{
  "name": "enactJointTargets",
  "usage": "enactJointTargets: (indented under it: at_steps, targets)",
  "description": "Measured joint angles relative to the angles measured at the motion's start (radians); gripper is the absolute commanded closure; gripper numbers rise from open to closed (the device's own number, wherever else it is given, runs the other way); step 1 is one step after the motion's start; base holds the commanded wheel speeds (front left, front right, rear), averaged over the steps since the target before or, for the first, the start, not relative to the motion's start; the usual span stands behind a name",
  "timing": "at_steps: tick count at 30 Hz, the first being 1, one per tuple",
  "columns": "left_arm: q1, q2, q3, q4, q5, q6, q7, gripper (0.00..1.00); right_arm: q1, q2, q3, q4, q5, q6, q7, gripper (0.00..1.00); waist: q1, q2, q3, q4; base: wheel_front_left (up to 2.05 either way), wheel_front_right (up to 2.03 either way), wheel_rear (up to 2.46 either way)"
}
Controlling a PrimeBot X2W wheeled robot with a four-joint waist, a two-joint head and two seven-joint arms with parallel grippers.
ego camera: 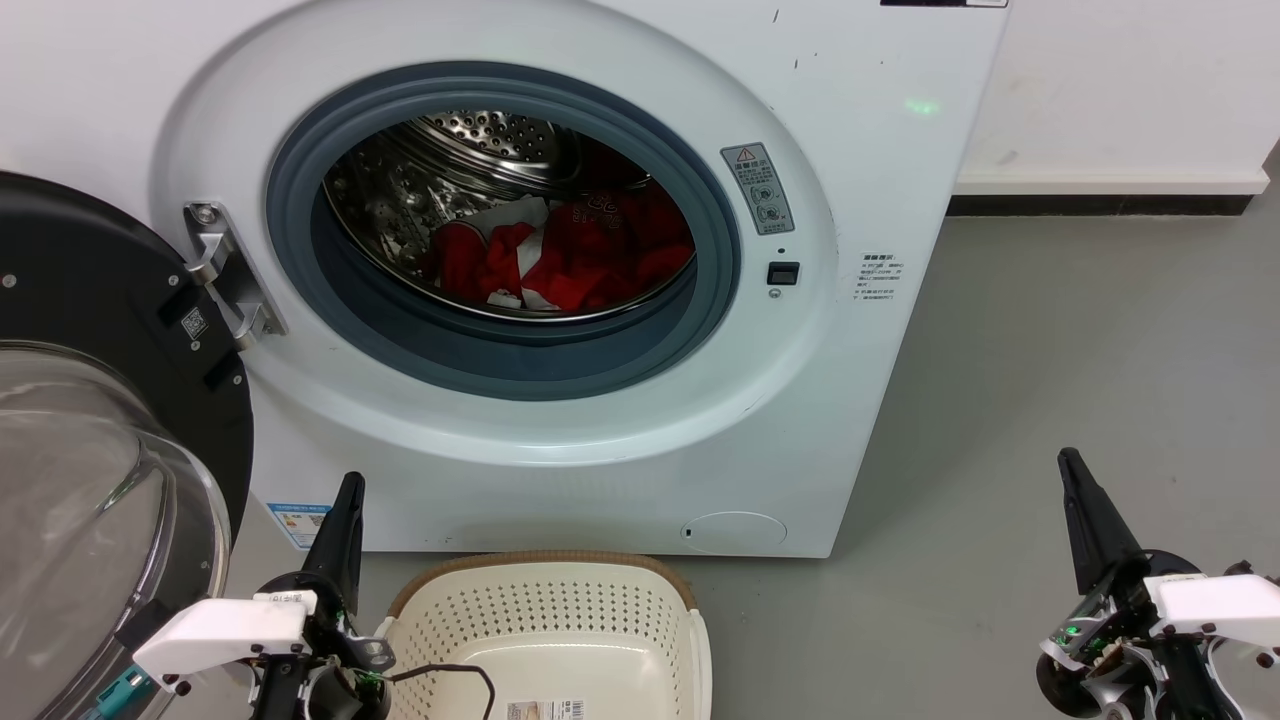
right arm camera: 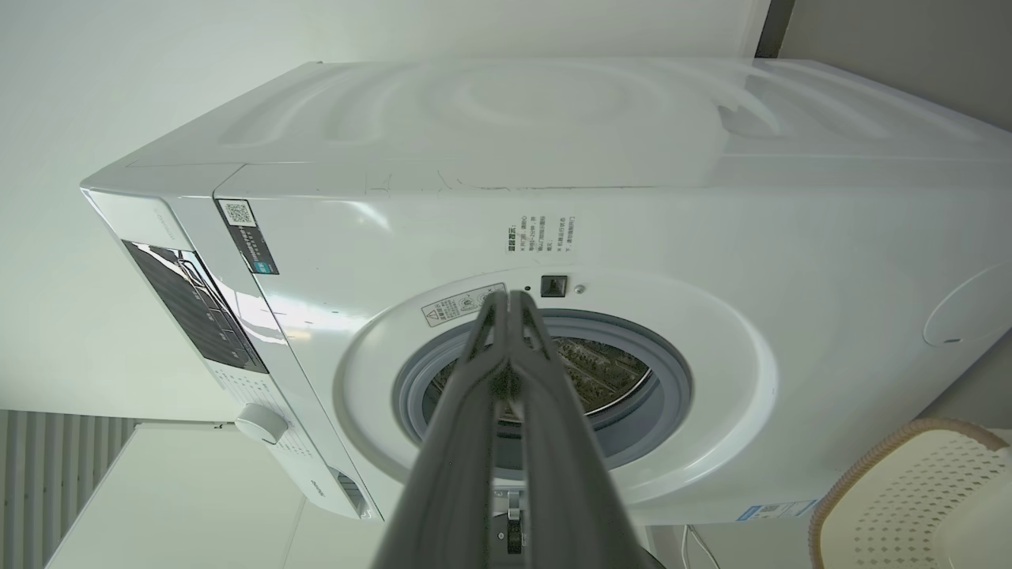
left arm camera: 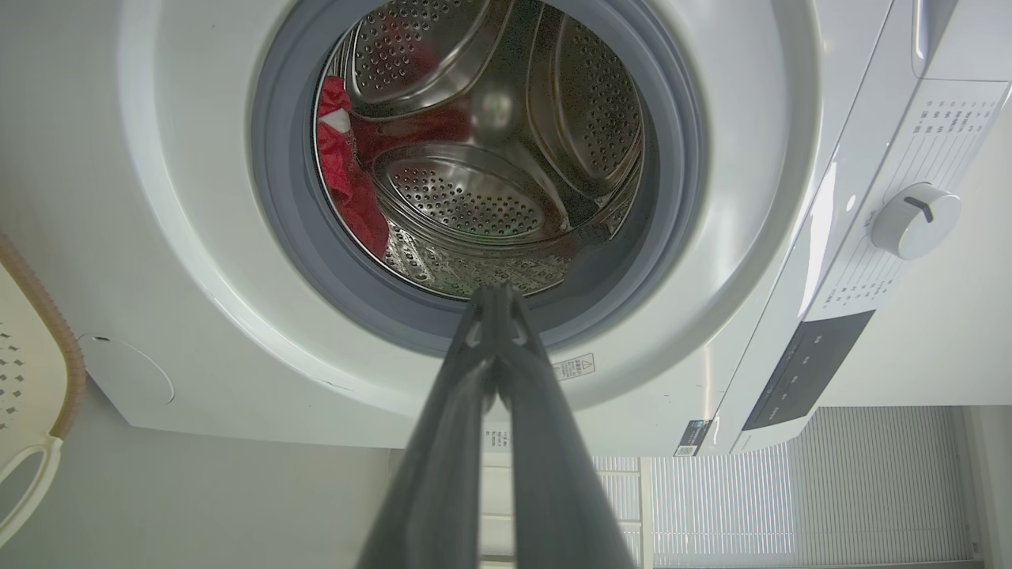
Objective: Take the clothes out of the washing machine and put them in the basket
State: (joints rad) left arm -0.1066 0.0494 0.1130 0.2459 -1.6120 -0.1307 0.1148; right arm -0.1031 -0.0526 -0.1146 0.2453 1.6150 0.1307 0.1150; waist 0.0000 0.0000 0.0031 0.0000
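Pre-reach step: clothes (ego camera: pixel 590 255) lie in washer (ego camera: pixel 850 150), none in basket (ego camera: pixel 545 600). Left end effector (ego camera: pixel 348 500) and right end effector (ego camera: pixel 1072 472) pinched closed, empty. Next: open one, reach inside.

Inside the drum (ego camera: pixel 480 135) of the washing machine (ego camera: pixel 870 150), low down: the clothes (ego camera: pixel 570 255). Swung open at the machine's left: its door (ego camera: pixel 100 300). On the floor (ego camera: pixel 1050 350) just before the machine: the basket (ego camera: pixel 545 610). Just left of the basket, the left gripper (ego camera: pixel 350 482); well apart to its right, the right gripper (ego camera: pixel 1068 458).
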Motion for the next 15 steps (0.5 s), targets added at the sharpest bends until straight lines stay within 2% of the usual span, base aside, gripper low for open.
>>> enactJointTargets:
  at_steps: [15]
  targets:
    - [0.000,0.000,0.000,0.000,0.000,0.000,0.000,1.00,0.000,0.000,0.000,0.000,0.000,0.000,0.000,1.00,0.0000,0.0000,0.000,0.000,0.00,0.00,0.00]
